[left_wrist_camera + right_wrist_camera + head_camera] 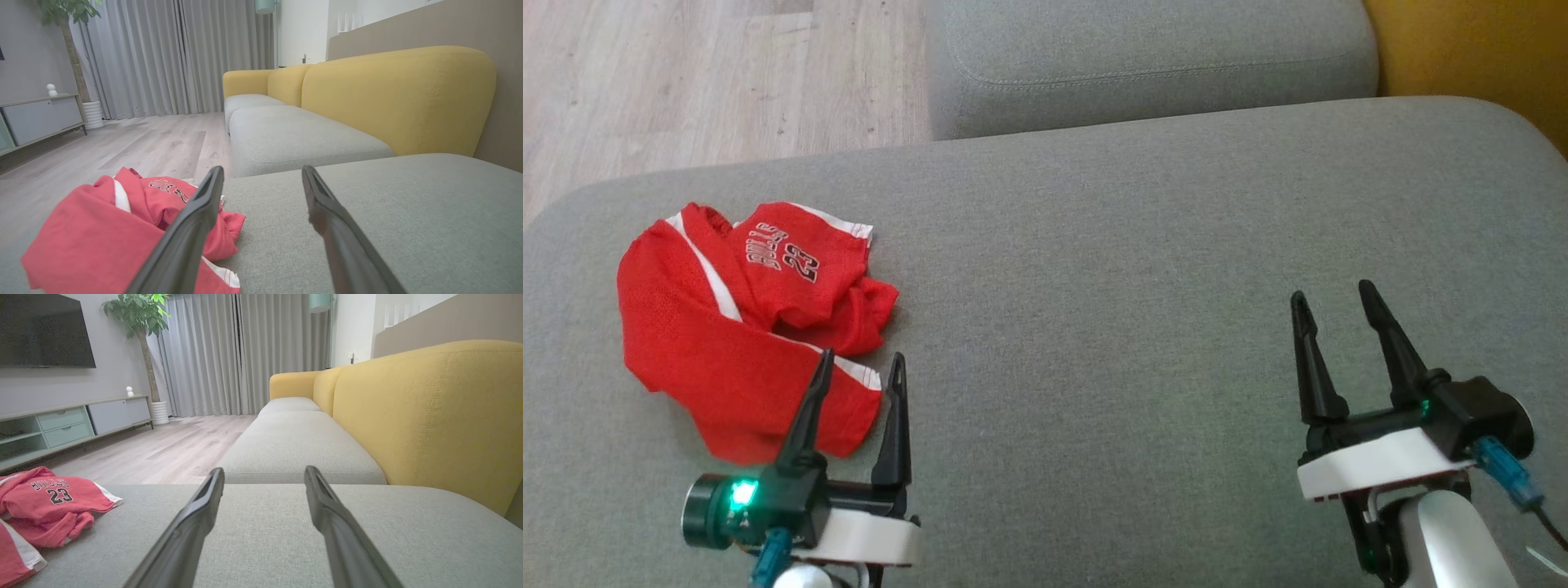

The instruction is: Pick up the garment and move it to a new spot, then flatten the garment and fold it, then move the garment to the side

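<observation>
Left tool [863,354] spread wide, empty, low over grey sofa seat [1111,245]. Its left finger [810,408] overlaps the near edge of the red jersey [711,327]; can't tell if it touches. Right tool [1330,290] also wide, empty, well apart on the seat's right side. Jersey crumpled in a heap at the seat's left end, white trim, "23" print up. Second grey cushion [1143,57] beyond, wood floor [686,73] far left.
</observation>
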Tool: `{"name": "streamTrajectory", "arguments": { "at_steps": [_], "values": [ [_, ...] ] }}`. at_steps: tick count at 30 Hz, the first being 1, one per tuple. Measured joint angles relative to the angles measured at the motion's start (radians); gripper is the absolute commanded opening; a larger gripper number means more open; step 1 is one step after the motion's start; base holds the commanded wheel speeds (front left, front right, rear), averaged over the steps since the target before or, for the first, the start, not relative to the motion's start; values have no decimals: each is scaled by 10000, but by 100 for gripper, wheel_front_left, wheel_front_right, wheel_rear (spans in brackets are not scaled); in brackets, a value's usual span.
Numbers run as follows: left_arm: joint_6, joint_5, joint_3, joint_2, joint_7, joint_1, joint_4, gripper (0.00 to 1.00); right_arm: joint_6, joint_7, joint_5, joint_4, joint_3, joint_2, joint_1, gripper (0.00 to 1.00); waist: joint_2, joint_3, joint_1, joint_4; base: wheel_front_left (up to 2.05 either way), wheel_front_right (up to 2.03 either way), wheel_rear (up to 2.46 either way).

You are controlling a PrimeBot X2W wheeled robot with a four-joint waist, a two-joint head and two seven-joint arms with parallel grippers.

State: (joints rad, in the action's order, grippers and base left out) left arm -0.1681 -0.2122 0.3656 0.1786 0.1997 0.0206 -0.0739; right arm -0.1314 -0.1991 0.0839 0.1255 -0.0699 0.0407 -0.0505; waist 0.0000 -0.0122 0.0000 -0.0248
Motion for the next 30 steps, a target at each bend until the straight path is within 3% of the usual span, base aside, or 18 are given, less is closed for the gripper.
{"name": "streamTrajectory", "arguments": {
  "at_steps": [5, 10, 22, 30],
  "values": [
    [46, -439, -291, -253, 138, -12, 397, 100, 0, -123, 570, -15, -56, 4, 2, 100, 0, 5, 0, 6, 0, 0, 0],
    [577, -550, -903, -654, 278, -110, 587, 100, 0, -251, 1076, 107, -211, 8, 12, 100, 0, 28, 0, 3, 0, 0, 0],
    [1342, 476, -1511, -1078, 499, -499, -176, 100, 0, -518, 1981, 844, -566, 13, 37, 100, 0, 108, 0, -9, 0, 0, 0],
    [1524, 627, -1841, -1220, 527, -497, -199, 100, 0, -518, 1977, 855, -589, 13, 36, 100, 0, 104, 0, -3, 0, 0, 0]
  ]
}}
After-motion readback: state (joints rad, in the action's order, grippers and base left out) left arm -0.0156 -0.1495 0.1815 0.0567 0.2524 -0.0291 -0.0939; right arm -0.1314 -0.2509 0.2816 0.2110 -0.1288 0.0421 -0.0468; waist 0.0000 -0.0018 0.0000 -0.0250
